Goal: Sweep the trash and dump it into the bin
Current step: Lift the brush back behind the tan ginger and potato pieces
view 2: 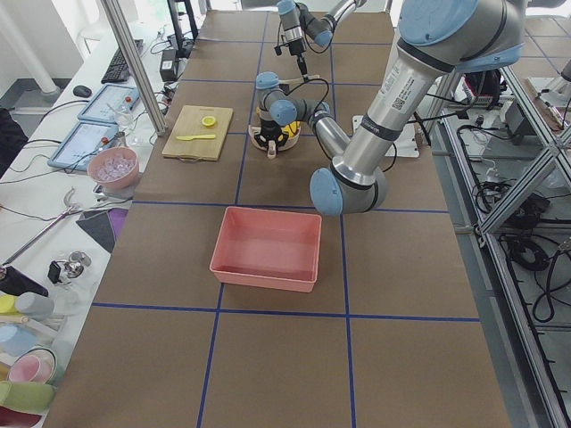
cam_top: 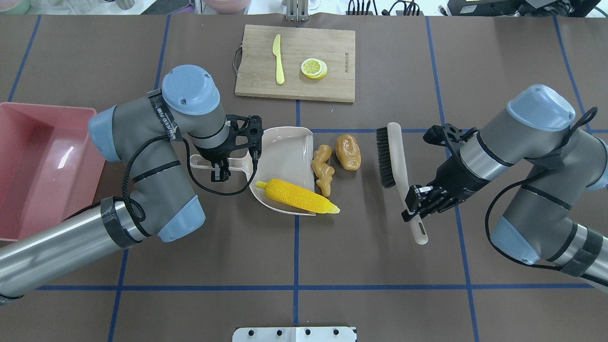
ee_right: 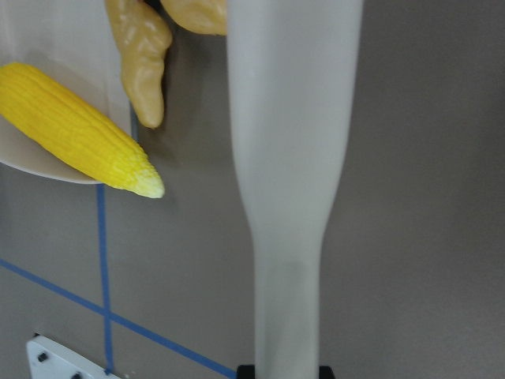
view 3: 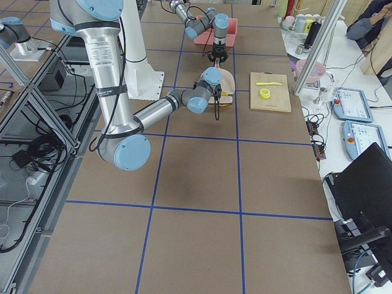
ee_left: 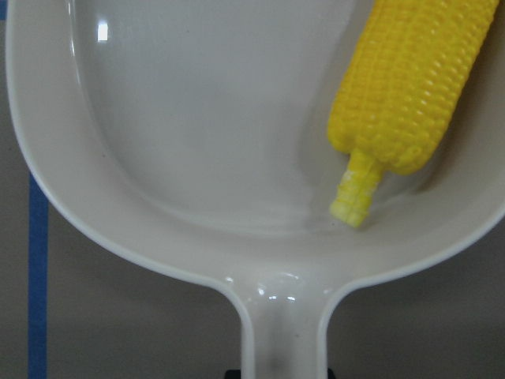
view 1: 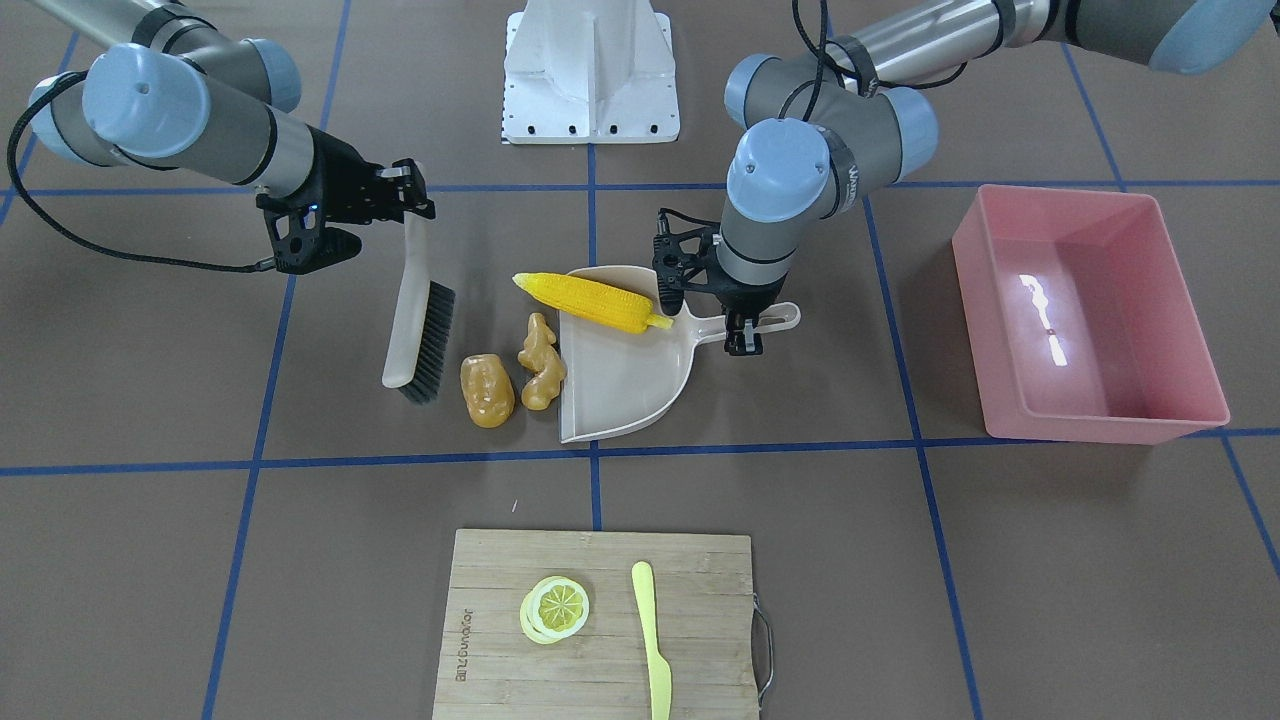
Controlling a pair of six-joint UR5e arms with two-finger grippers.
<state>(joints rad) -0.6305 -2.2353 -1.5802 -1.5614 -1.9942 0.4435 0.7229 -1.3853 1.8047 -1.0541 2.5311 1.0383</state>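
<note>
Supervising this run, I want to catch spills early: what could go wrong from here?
The corn cob lies slantwise across the dustpan rim, tip overhanging; it may roll off when the left hand lifts. The ginger root and potato sit outside the lip; the brush in the right hand could push them past it.

Brown table (cam_top: 380,266), crossed by blue tape lines. Bears a pink bin (cam_top: 42,180) at the robot's left end, well apart from everything else. Holds near the middle a beige dustpan (cam_top: 285,152) lying flat, a tan ginger root (cam_top: 323,168) right at its open lip, and a glossy brown potato (cam_top: 348,152) just beside that. Carries a wooden cutting board (cam_top: 256,80) on the far side and a white base plate (cam_top: 294,334) at the robot's edge. Unclear whether the brush (cam_top: 395,152) near the potato touches the surface.
</note>
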